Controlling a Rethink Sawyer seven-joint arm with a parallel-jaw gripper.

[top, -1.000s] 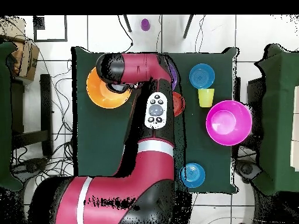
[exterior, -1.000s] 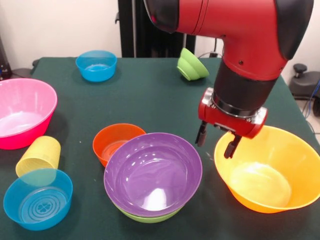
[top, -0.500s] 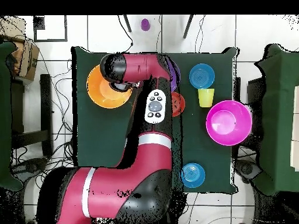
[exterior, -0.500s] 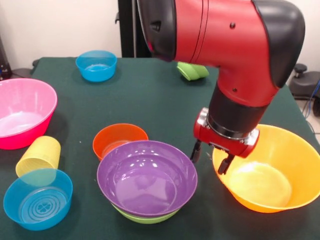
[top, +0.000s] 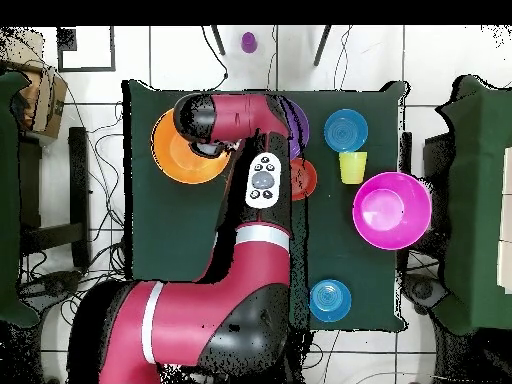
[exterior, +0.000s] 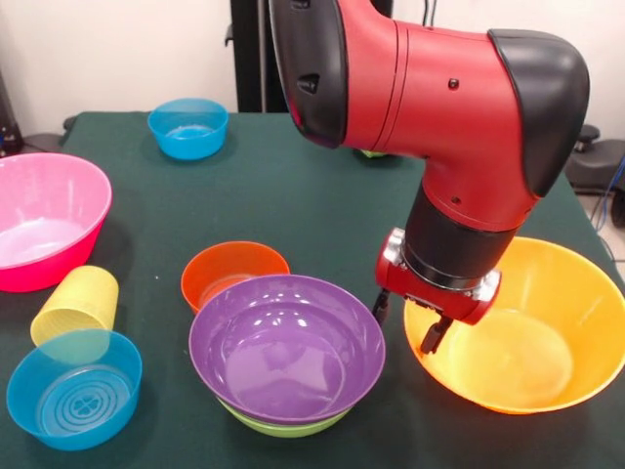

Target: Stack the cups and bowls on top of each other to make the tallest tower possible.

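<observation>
Since a second ago the big orange bowl (exterior: 547, 332) has slid toward the purple bowl (exterior: 286, 344), and my arm has dropped lower, so the end effector (exterior: 406, 321) now straddles the orange bowl's near rim with one finger inside and one outside. I read the fingers as wide open with the rim between them, so they do not pinch it.

Nearest to the front camera sits a small blue bowl (exterior: 73, 388) at the tabletop's (exterior: 293, 195) corner, with the yellow cup (exterior: 76, 306) lying on its side just behind it and touching its rim. Beside them the purple bowl rests nested in a lime green bowl (exterior: 288, 424), which shows only as a sliver beneath. That is all I have of a tower so far. The red-orange bowl (exterior: 232, 276) stands just behind the purple one, partly hidden by it.

Farther back on the left a big pink bowl (exterior: 44, 220) sits at the tabletop's edge. At the far side the second small blue bowl (exterior: 188, 127) stands alone, well apart from the rest. Another green bowl is almost wholly hidden behind my arm
</observation>
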